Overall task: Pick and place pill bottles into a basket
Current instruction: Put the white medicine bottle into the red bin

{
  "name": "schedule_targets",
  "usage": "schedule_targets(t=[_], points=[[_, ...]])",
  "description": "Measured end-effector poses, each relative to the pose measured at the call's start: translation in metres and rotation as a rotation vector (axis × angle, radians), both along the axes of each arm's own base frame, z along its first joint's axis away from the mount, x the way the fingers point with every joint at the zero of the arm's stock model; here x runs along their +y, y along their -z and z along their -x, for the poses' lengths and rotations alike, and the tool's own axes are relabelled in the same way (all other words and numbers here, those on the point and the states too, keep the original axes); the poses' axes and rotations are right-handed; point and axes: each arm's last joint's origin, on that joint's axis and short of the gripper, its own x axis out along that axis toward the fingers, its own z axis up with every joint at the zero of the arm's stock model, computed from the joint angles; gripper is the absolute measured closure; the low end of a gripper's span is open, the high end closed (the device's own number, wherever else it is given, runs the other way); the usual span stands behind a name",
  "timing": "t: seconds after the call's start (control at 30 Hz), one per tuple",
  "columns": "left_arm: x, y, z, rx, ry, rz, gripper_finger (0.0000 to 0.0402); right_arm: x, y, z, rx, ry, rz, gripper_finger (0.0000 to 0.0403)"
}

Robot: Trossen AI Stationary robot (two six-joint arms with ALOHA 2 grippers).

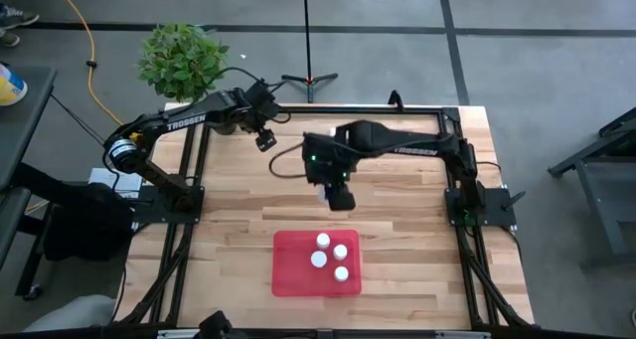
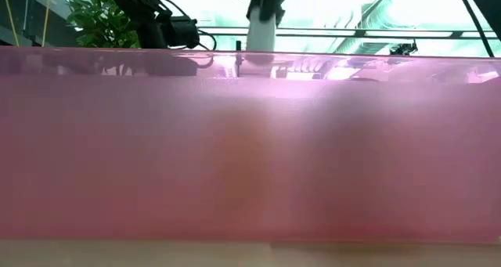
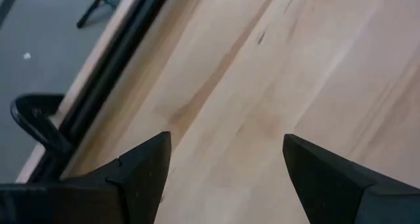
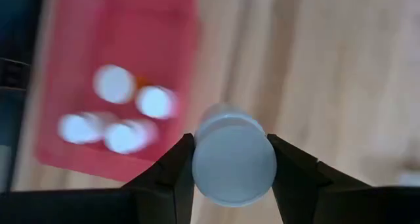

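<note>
The red basket (image 1: 294, 271) lies on the table near its near edge, with several white-capped pill bottles (image 1: 332, 258) standing in it; they also show in the right wrist view (image 4: 125, 112). My right gripper (image 1: 339, 199) hangs above the table just beyond the basket's far edge, shut on one more pill bottle (image 4: 233, 159). My left gripper (image 1: 265, 140) is open and empty near the table's far left edge. The low view is filled by the basket's red wall (image 2: 250, 142). My right gripper pinches the pill bottle between its two fingers, one on each side of its round body just below the white cap (image 4: 233, 165). The fingers point down. The bottle is lifted clear of the table.
A dark frame rail (image 1: 358, 108) runs along the table's far edge and down both sides. A green plant (image 1: 182, 59) stands beyond the far left corner. Bare wood (image 1: 229, 240) lies left and right of the basket.
</note>
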Motion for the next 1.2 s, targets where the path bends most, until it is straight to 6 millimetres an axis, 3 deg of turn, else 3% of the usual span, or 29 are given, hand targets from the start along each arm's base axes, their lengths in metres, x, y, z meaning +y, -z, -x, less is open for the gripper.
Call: schedule_targets(t=[0.3, 0.63, 0.9, 1.2], points=[[-0.002, 0.001, 0.003, 0.026, -0.018, 0.023, 0.0076, 0.07, 0.0, -0.01, -0.101, -0.069, -0.122, 0.0255], [-0.002, 0.001, 0.003, 0.025, -0.019, 0.022, 0.0076, 0.132, 0.029, -0.012, -0.115, -0.041, -0.207, 0.0255], [-0.002, 0.001, 0.003, 0.027, -0.019, 0.025, 0.0076, 0.16, 0.064, -0.012, -0.117, 0.012, -0.24, 0.0255], [-0.002, 0.001, 0.003, 0.025, -0.021, 0.025, 0.0076, 0.167, 0.109, -0.006, -0.056, 0.108, -0.255, 0.0255]])
